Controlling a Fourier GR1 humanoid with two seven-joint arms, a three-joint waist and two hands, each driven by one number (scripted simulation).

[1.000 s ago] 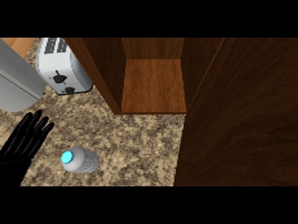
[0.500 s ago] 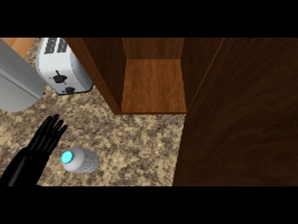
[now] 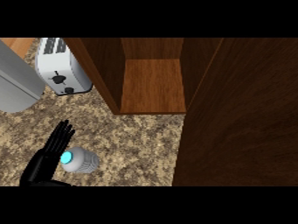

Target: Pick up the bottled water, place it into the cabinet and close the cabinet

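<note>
- Though its fingers are straight and lie right beside the bottled water (image 3: 85, 161), the left hand (image 3: 43, 161) holds nothing.
- Bottled water stands on the speckled worktop (image 3: 138, 140), near left.
- Farther off, the cabinet (image 3: 154, 85) is open, its door (image 3: 248, 122) swung right.

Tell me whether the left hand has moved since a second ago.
Yes. The left hand has shifted right, closing on the bottled water, which has stayed put below the toaster.
</note>
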